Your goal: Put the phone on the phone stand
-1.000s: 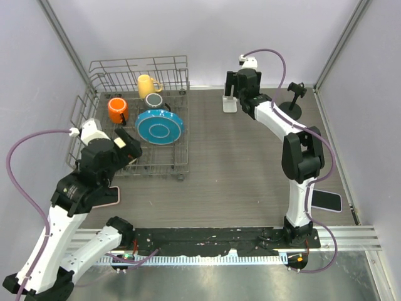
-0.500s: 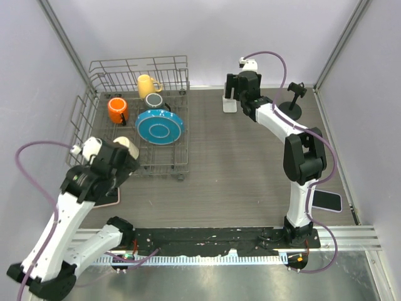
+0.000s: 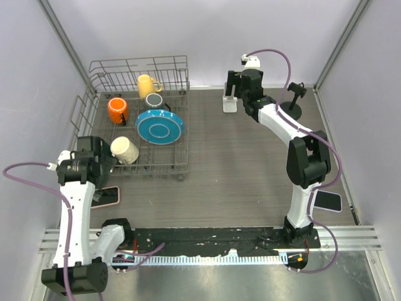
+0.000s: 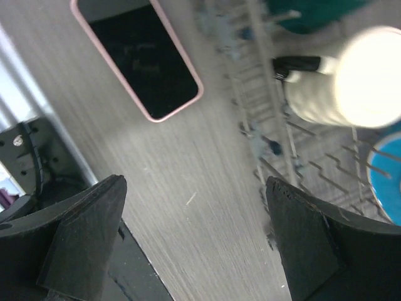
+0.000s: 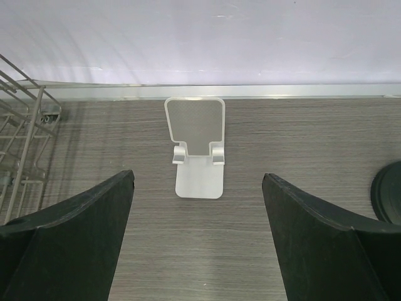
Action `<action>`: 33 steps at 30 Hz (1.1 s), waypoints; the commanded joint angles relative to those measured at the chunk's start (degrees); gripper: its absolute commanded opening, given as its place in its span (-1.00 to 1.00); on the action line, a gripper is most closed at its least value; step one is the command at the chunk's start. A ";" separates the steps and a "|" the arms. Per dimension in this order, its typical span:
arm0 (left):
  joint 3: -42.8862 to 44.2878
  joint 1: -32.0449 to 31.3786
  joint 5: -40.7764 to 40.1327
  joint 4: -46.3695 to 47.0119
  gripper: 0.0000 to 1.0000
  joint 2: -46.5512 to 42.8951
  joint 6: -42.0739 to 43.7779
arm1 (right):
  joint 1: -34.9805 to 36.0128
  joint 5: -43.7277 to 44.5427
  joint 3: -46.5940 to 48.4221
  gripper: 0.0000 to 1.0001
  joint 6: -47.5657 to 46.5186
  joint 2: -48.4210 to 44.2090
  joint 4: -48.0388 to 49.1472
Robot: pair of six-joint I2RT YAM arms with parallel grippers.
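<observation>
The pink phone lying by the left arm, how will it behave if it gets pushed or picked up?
The pink phone looks like a rigid flat slab, so it should not flex. It lies flat on the table, so a push would probably slide it, not tip it. Its thin edges leave little to pinch; the glossy screen may be slippery.

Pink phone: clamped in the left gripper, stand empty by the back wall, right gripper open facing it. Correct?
No. The pink phone lies flat on the table beside the dish rack; the left gripper is open, holding nothing, per the left wrist view. The rest holds: phone stand empty by the back wall, right gripper open facing it.
</observation>
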 commanded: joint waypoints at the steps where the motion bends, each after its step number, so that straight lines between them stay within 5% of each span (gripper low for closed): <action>1: -2.70 8.25 4.91 -2.35 0.95 -1.23 3.33 | -0.03 -1.19 -0.18 0.77 1.13 -3.38 2.74; 9: -2.78 14.75 -1.81 -0.86 1.00 -1.85 -0.55 | -0.03 -0.93 -0.80 0.77 0.95 -3.73 2.83; 19: -9.74 34.70 9.72 8.73 1.00 0.60 3.32 | -0.03 -0.76 -1.23 0.78 1.04 -3.55 3.01; 24: -11.83 38.04 7.51 10.74 1.00 3.25 1.22 | -0.03 -1.02 -0.80 0.77 1.13 -2.68 3.01; 33: -21.51 43.84 17.00 22.69 1.00 3.77 -2.13 | -0.56 -2.07 -0.97 0.78 1.83 -2.15 3.45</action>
